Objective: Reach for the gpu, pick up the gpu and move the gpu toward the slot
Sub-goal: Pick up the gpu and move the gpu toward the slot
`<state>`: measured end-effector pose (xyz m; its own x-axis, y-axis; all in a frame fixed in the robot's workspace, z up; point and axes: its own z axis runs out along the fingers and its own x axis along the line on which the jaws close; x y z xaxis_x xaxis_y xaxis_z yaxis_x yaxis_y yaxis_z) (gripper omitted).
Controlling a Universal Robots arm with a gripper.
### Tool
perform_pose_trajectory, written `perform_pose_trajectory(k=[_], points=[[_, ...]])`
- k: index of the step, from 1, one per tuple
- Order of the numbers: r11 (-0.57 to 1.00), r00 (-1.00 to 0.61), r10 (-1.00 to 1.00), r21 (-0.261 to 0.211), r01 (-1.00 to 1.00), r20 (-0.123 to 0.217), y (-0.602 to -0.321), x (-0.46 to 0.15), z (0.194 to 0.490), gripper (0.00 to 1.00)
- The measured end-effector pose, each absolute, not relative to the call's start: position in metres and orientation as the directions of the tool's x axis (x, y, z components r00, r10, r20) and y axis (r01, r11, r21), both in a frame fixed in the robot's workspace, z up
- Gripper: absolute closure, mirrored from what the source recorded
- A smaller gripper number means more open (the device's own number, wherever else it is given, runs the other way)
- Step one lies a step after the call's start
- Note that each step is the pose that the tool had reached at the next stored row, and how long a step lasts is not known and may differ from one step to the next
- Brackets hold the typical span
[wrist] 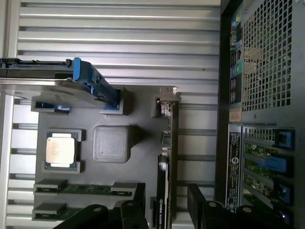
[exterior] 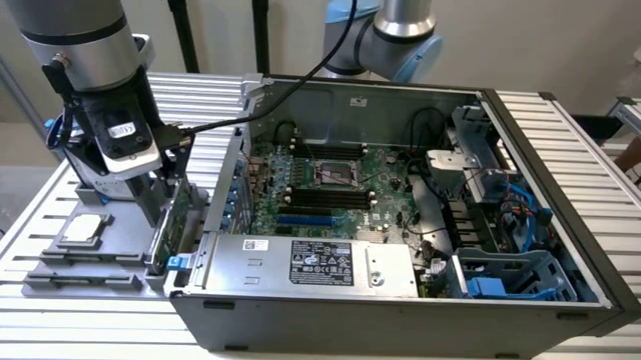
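You are reaching for the gpu; it is standing edge-on in the tray, just beside the case; your gripper is hanging spread, one finger either side, not yet pinching; a grip, I judge, is calling for centring on that thin edge; the fingers are leaving the card's near end in view.

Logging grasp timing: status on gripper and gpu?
Gripper open, fingers either side of gpu. Card on edge in tray, not gripped. Case close alongside.
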<state>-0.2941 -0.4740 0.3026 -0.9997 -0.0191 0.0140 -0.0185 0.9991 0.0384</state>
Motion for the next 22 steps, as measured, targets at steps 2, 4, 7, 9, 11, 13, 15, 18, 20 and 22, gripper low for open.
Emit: perform_pose_trajectory(k=[2, 4, 7, 9, 11, 13, 15, 18, 20, 22], points=[[0.999, -1.000, -0.019, 0.039, -0.019, 0.014, -0.474, -0.294, 0.299, 0.52], [0.999, -1.000, -0.019, 0.038, -0.019, 0.014, -0.474, -0.294, 0.295, 0.52], [0.999, -1.000, -0.019, 0.038, -0.019, 0.014, -0.474, -0.294, 0.290, 0.52], [0.999, -1.000, -0.019, 0.038, -0.019, 0.014, -0.474, -0.294, 0.286, 0.52], [0.999, -1.000, -0.019, 0.038, -0.019, 0.014, -0.474, -0.294, 0.283, 0.52], [0.999, -1.000, -0.019, 0.037, -0.019, 0.014, -0.474, -0.294, 0.279, 0.52], [0.999, -1.000, -0.019, 0.037, -0.019, 0.014, -0.474, -0.294, 0.275, 0.52], [0.999, -1.000, -0.019, 0.036, -0.019, 0.014, -0.474, -0.294, 0.270, 0.52], [0.999, -1.000, -0.019, 0.035, -0.019, 0.013, -0.474, -0.295, 0.266, 0.52], [0.999, -1.000, -0.019, 0.033, -0.019, 0.013, -0.474, -0.295, 0.262, 0.52]])
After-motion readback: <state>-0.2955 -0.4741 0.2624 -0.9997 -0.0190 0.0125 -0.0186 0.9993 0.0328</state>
